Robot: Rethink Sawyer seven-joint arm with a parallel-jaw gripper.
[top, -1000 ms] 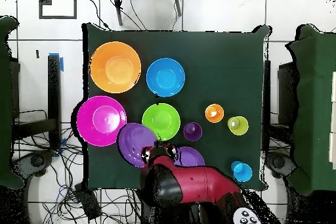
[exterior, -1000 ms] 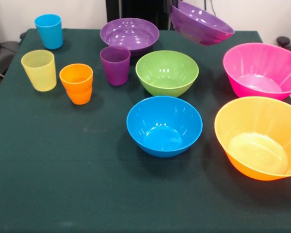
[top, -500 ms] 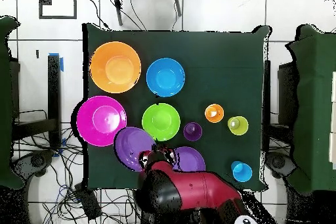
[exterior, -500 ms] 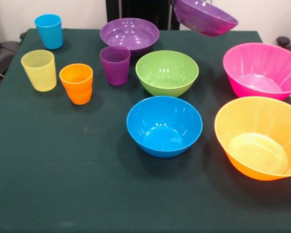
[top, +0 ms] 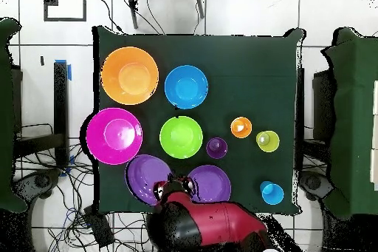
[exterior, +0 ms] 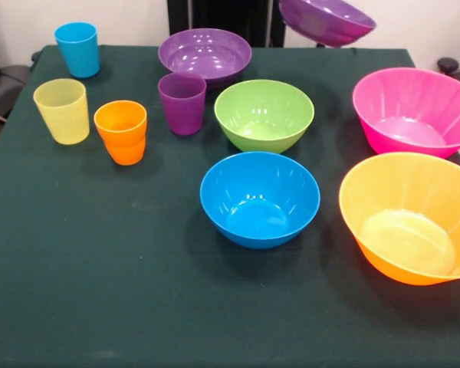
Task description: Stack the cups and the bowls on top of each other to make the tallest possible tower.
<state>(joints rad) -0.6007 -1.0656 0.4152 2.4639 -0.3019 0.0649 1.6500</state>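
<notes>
Gripper (top: 171, 187) holds one purple bowl (exterior: 326, 21) by its rim, now higher than before, tilted above the table (exterior: 100, 291); other bowls and cups unmoved.

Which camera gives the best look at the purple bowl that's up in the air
The overhead view: the lifted purple bowl shows nearly its whole round inside, with the arm beside its rim. The front view catches only its tilted underside and rim, cut off at the top edge.

Bare table (exterior: 123, 291) in front; blue bowl (exterior: 260, 198) blocks the centre.
</notes>
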